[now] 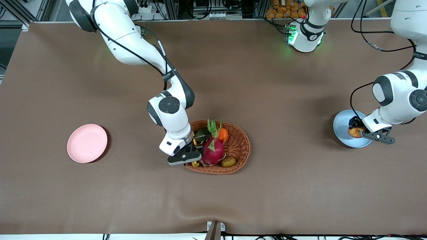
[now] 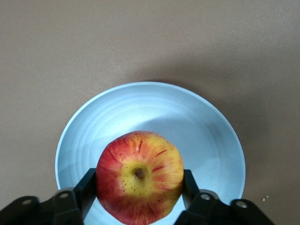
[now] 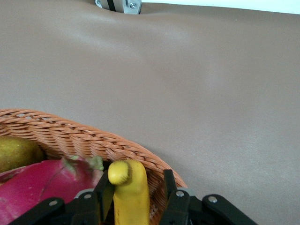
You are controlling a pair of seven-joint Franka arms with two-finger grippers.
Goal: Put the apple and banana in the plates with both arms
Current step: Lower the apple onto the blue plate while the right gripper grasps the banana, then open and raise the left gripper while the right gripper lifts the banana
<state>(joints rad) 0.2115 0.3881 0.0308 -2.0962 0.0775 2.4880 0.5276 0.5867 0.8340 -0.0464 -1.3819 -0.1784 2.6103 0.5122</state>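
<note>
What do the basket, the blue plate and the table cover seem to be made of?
Basket: woven brown wicker or rattan by its look, with plaited strands showing along the rim, matte. Blue plate: probably plastic, smooth with faint concentric rings and fine speckles, low sheen. Table cover: likely a brown fabric or soft mat, matte, with gentle ripples near the front edge.
</note>
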